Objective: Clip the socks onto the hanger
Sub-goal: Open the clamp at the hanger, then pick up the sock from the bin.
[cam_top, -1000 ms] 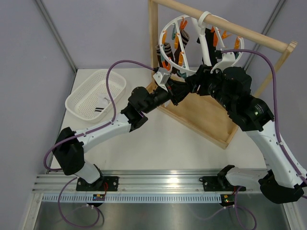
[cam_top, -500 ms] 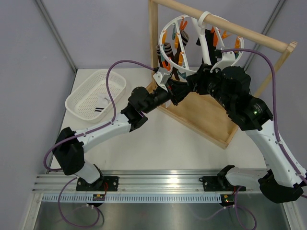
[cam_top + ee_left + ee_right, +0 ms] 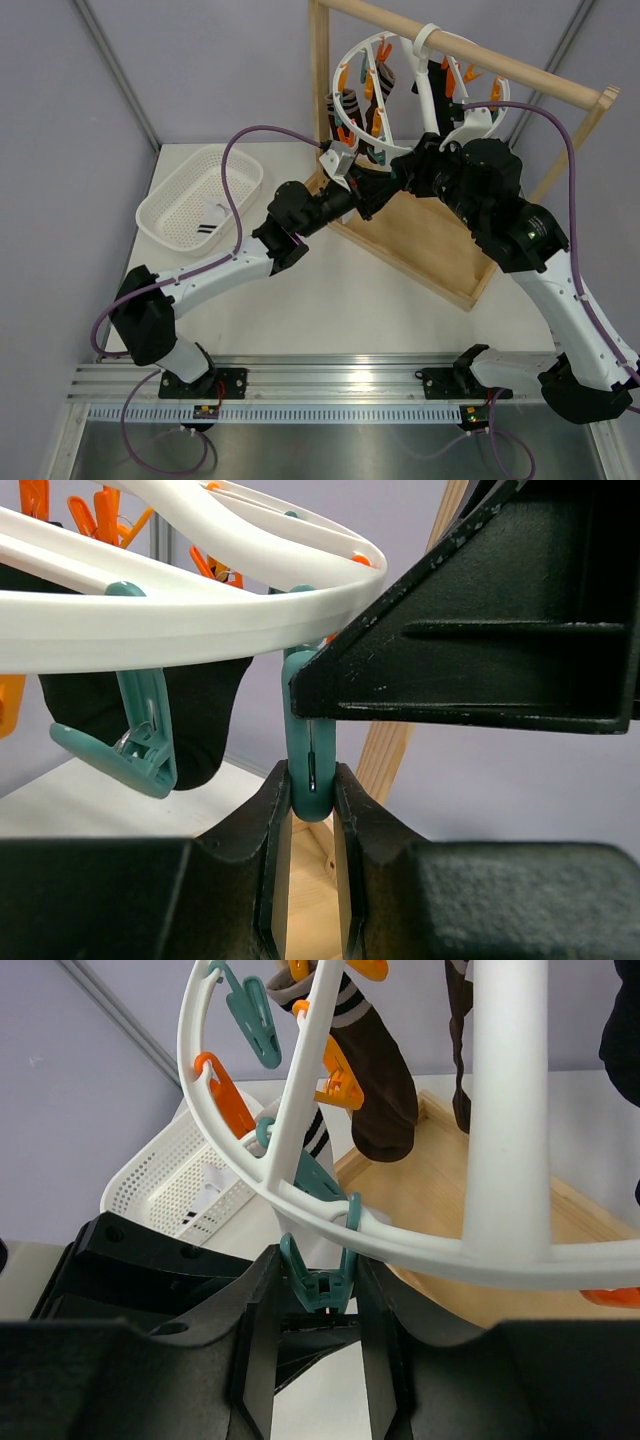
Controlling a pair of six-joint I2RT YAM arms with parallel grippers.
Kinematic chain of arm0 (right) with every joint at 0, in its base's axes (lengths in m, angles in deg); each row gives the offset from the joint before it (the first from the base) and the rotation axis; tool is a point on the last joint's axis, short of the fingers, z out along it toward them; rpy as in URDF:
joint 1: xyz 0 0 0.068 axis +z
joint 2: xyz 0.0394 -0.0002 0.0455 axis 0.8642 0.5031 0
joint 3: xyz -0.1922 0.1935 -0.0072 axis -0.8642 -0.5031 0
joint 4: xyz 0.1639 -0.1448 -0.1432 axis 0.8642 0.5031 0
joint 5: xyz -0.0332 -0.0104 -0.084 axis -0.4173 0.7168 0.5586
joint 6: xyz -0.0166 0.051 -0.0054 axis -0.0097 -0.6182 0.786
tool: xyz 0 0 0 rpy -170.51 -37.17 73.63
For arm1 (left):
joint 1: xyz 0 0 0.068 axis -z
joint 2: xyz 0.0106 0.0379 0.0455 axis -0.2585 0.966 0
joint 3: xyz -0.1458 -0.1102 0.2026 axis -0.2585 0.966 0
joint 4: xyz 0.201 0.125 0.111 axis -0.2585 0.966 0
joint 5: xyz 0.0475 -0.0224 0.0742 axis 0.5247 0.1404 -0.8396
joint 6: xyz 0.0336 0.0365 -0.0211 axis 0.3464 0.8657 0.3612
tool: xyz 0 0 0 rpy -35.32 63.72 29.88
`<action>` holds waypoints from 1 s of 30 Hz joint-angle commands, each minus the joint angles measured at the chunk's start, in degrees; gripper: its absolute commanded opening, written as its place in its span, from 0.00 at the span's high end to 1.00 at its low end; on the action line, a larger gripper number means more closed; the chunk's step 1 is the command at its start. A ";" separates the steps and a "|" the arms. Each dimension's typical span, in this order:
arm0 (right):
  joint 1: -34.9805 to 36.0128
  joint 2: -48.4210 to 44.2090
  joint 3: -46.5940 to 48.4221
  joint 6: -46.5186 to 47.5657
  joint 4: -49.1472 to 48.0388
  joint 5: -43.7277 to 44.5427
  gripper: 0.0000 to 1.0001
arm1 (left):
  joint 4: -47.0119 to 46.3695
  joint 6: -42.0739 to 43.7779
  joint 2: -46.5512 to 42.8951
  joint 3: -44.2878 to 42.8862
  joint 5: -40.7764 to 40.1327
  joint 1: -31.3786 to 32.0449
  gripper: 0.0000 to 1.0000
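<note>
The white ring hanger (image 3: 352, 135) hangs by its hook from the wooden rod. Dark brown striped socks (image 3: 345, 105) and a black sock (image 3: 428, 78) hang from its clips. A white striped sock (image 3: 210, 222) lies in the basket. My left gripper (image 3: 311, 792) is shut on the lower tip of a teal clip (image 3: 311, 765) under the ring; no sock shows between its fingers. My right gripper (image 3: 318, 1295) grips the same teal clip (image 3: 320, 1285) by its two handle wings. Both grippers meet under the hanger's near rim in the top view, left (image 3: 385, 184) and right (image 3: 405, 170).
A white mesh basket (image 3: 175, 190) stands at the back left of the table. The wooden frame stand has a flat base (image 3: 430, 245), an upright post (image 3: 320, 80) and a top rod (image 3: 520, 72). Orange clips (image 3: 335, 1080) and another teal clip (image 3: 140, 750) dangle close by.
Almost nothing. The right wrist has shifted very slightly toward the hanger; both grippers stay at the same teal clip.
</note>
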 commanded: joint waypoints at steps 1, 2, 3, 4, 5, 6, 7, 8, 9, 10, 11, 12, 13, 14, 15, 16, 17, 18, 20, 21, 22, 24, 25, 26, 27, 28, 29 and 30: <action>0.12 -0.51 1.50 -1.28 -2.67 3.68 0.73 | 0.55 0.75 -2.22 -0.97 0.04 0.78 1.00; 0.11 -0.60 0.89 -1.63 -2.76 4.04 0.75 | 0.90 0.67 -2.31 -0.97 0.04 0.79 0.98; 0.11 -0.86 0.53 -2.33 -2.76 4.39 0.81 | 1.86 0.67 -2.66 -0.88 -0.05 0.79 0.96; 0.11 -1.04 0.09 -2.68 -2.58 4.56 0.83 | 2.13 0.75 -2.93 -0.80 -0.05 0.70 0.92; 0.20 -1.39 -0.78 -3.03 -2.50 4.91 0.86 | 2.48 0.84 -3.19 -0.62 -0.31 0.70 0.82; 0.12 -1.57 -1.22 -3.82 -2.76 5.27 0.91 | 3.10 0.75 -3.63 -0.10 -0.84 0.70 0.74; 0.11 -1.83 -1.75 -4.09 -2.76 5.53 0.92 | 3.36 0.93 -4.41 0.26 -1.19 0.70 0.66; 0.11 -2.01 -2.37 -4.53 -2.76 5.71 0.94 | 3.63 1.02 -5.03 0.61 -1.37 0.70 0.54; 0.11 -2.09 -2.63 -5.23 -2.67 6.14 0.98 | 4.59 1.10 -5.56 0.87 -2.07 0.70 0.49; 0.11 -2.36 -2.81 -5.58 -2.50 6.41 1.00 | 5.03 1.28 -6.78 1.57 -2.51 0.70 0.45; 0.11 -2.36 -3.25 -6.11 -2.41 6.67 1.00 | 5.56 1.37 -7.40 1.84 -2.95 0.70 0.39; 0.11 -2.45 -3.42 -6.90 -2.15 7.28 1.00 | 6.87 1.46 -8.11 2.10 -3.91 0.70 0.32; 0.11 -2.62 -3.77 -7.34 -2.06 7.38 1.00 | 7.84 1.63 -9.68 2.63 -4.70 0.70 0.28; 0.11 -2.80 -4.30 -8.39 -2.06 7.38 1.00 | 10.29 1.63 -10.48 2.63 -6.80 0.70 0.24; 0.11 -2.89 -4.65 -9.01 -2.23 7.38 1.00 | 11.88 1.63 -11.44 2.72 -8.04 0.70 0.21; 0.11 -3.06 -5.53 -9.71 -2.32 7.38 1.00 | 13.46 1.54 -12.32 2.72 -9.53 0.61 0.19; 0.11 -3.32 -6.06 -10.59 -2.58 7.38 1.00 | 15.04 1.37 -14.16 2.72 -11.02 0.61 0.18; 0.11 -3.76 -6.59 -12.25 -3.02 7.64 1.00 | 18.28 1.28 -15.05 2.72 -12.69 0.52 0.16; 0.03 -4.38 -7.73 -13.84 -3.37 7.38 1.00 | 21.46 1.11 -16.89 2.55 -16.47 0.17 0.16; 0.03 -4.55 -7.99 -15.50 -3.46 7.29 1.00 | 25.30 0.93 -18.56 2.46 -19.53 0.00 0.16; 0.03 -4.73 -8.43 -16.21 -3.55 7.12 1.00 | 27.08 0.41 -19.53 2.19 -20.87 -0.53 0.14; 0.03 -5.43 -8.96 -18.41 -3.99 6.94 1.00 | 31.38 0.40 -22.25 2.54 -23.77 -1.23 0.13; 0.03 -5.61 -9.05 -19.03 -3.99 7.03 1.00 | 32.80 0.58 -23.05 2.63 -25.00 -1.76 0.11; 0.03 -5.79 -9.14 -19.64 -3.90 7.11 1.00 | 34.29 0.84 -23.75 2.63 -26.32 -2.11 0.10; 0.03 -5.79 -9.14 -20.87 -3.64 7.38 1.00 | 37.70 1.45 -24.98 2.37 -28.68 -2.55 0.09; 0.03 -5.87 -9.14 -21.40 -3.55 7.29 1.00 | 39.82 1.63 -25.34 2.19 -30.01 -3.51 0.08; 0.03 -5.70 -8.97 -22.45 -2.94 7.29 1.00 | 43.50 1.54 -25.78 2.11 -32.02 -4.22 0.08; 0.11 -5.52 -8.79 -22.98 -2.76 7.12 1.00 | 45.27 1.46 -26.30 1.93 -32.74 -5.01 0.07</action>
